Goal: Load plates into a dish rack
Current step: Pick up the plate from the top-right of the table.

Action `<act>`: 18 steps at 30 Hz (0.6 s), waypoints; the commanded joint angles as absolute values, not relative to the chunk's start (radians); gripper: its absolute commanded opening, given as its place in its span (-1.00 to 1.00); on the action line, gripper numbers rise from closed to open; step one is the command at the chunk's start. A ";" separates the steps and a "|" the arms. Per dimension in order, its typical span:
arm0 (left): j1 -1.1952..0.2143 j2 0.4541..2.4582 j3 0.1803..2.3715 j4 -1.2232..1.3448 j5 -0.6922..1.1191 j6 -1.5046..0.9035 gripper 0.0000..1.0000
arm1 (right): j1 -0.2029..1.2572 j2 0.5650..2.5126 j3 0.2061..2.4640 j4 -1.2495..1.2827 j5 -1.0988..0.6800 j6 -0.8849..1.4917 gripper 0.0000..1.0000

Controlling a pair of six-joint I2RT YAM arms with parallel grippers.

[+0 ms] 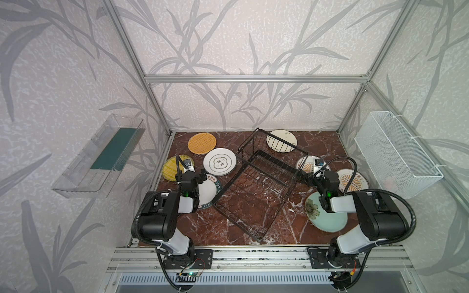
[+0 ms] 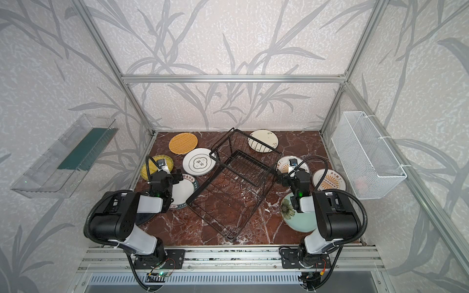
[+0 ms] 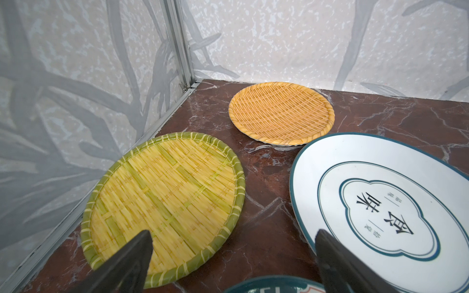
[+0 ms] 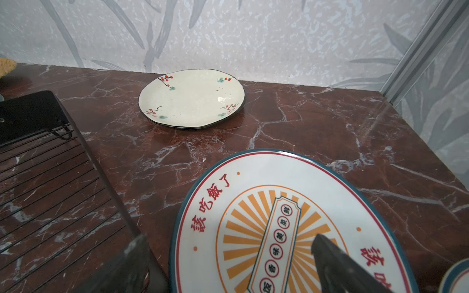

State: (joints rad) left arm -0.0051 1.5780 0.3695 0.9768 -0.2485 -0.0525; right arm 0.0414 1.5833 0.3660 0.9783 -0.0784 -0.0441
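While outside dish rack (image 1: 278, 163), plates (image 1: 219, 165) flat

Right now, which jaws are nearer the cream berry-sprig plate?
Right. Right jaws hover at the sunburst plate near the cream berry-sprig plate; left jaws are across the dish rack.

Leaf-patterned walls (image 1: 253, 38) (grey on white) enclose a red-brown marble tabletop (image 1: 203, 228).

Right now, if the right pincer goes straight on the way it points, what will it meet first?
Probably the white sunburst plate, lying just ahead of the open right pincer. Depth is unclear: on a flatter line it could pass over it toward the cream plate.
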 commanded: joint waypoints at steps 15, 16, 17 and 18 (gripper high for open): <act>-0.014 1.361 0.483 0.612 -0.294 -0.046 0.98 | 0.045 1.065 0.454 0.354 0.320 0.359 0.98; -0.013 1.334 0.493 0.578 -0.326 -0.087 0.98 | 0.043 1.046 0.460 0.343 0.300 0.363 0.98; -0.014 1.294 0.514 0.523 -0.351 -0.144 0.98 | 0.042 1.027 0.466 0.337 0.274 0.377 0.98; -0.014 1.255 0.538 0.452 -0.354 -0.198 0.98 | 0.040 1.013 0.480 0.306 0.248 0.411 0.98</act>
